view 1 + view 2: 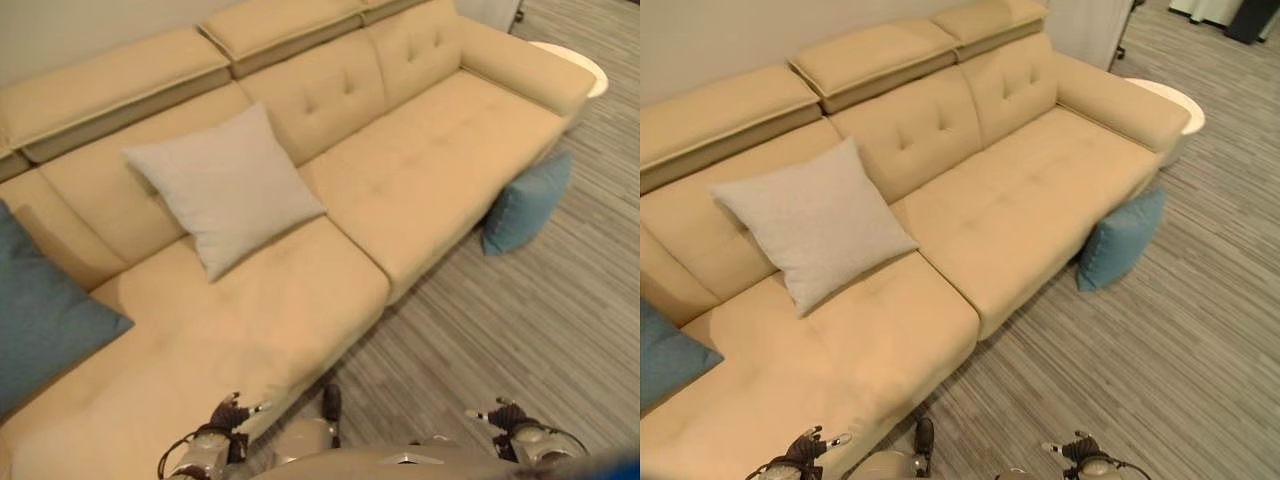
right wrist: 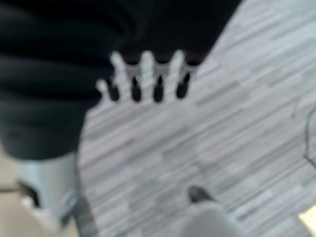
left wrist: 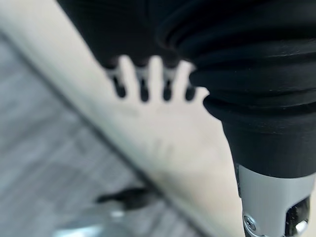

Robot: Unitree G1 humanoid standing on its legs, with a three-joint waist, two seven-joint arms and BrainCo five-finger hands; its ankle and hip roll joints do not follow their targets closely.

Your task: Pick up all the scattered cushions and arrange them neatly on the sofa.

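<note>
A blue cushion [image 1: 527,203] stands on the floor, leaning against the front of the beige sofa [image 1: 420,180] toward its right end. A pale grey cushion [image 1: 224,186] leans against the sofa's backrest near the middle. Another blue cushion [image 1: 45,305] rests on the seat at the far left. My left hand [image 1: 228,415] hangs low over the seat's front edge with straight fingers [image 3: 143,81], holding nothing. My right hand [image 1: 508,416] hangs over the floor, its fingers [image 2: 148,74] straight and empty too.
A small round white table [image 1: 578,62] stands by the sofa's right armrest. Grey striped carpet [image 1: 500,320] spreads in front of the sofa. The right seat sections carry nothing.
</note>
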